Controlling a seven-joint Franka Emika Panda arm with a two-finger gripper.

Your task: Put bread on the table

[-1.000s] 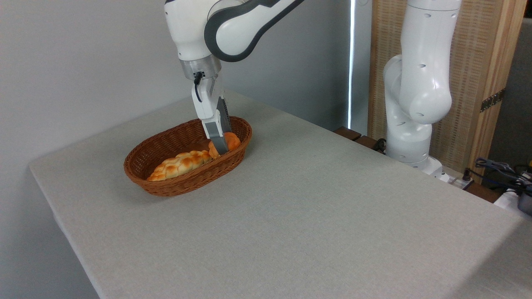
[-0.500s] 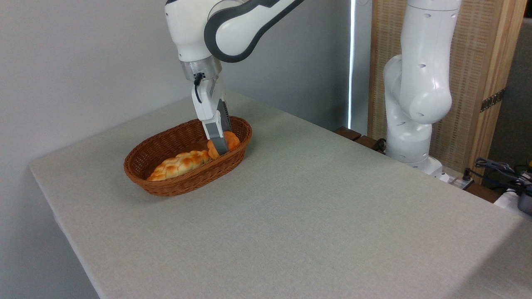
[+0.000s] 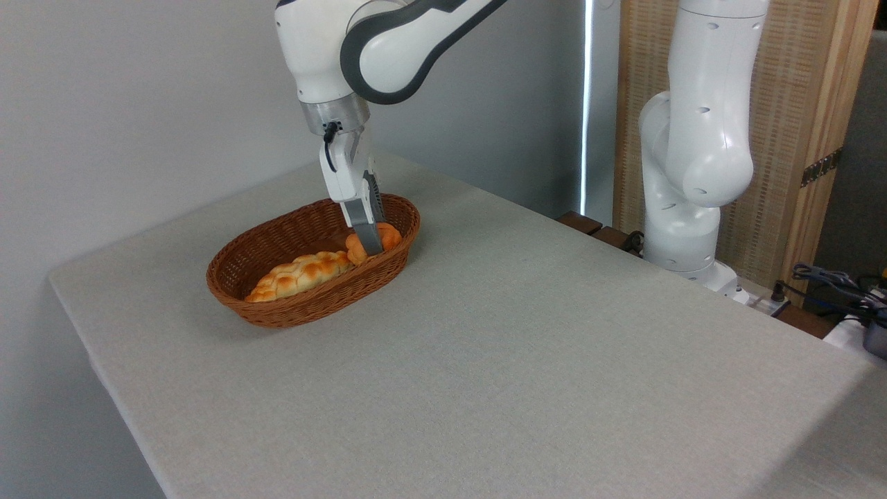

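**Bun in wicker basket, jaws closed on it**

Fixed camera view.

Container: a brown oval wicker basket (image 3: pixel 291 277) stands on the far left part of the desk (image 3: pixel 499 360), a large surface covered in light grey-beige cloth. The basket holds two items:

- A long pale-golden braided loaf (image 3: pixel 299 274) lies lengthwise along the near side of the basket, from its left end toward the middle.
- A small round orange-golden bun (image 3: pixel 388 238) sits at the right end of the basket, inside the rim, touching or just beside the right end of the loaf. The bun is in the basket, not on the desk.

Gripper: the gripper (image 3: pixel 372 244) of the white Franka arm reaches down into the right end of the basket from above, tilted slightly. Its grey fingers (image 3: pixel 367 225) run down over the front of the bun, and orange shows on both sides of them. The jaws are clenched on the bun. The fingers hide the middle of the bun, and whether it rests on the basket floor cannot be told.

Surroundings: the arm's white base column (image 3: pixel 693 152) stands beyond the right far edge of the desk, in front of a woven wooden panel (image 3: pixel 797 104). Dark cables (image 3: pixel 831 284) lie at the far right edge, well apart from the basket.
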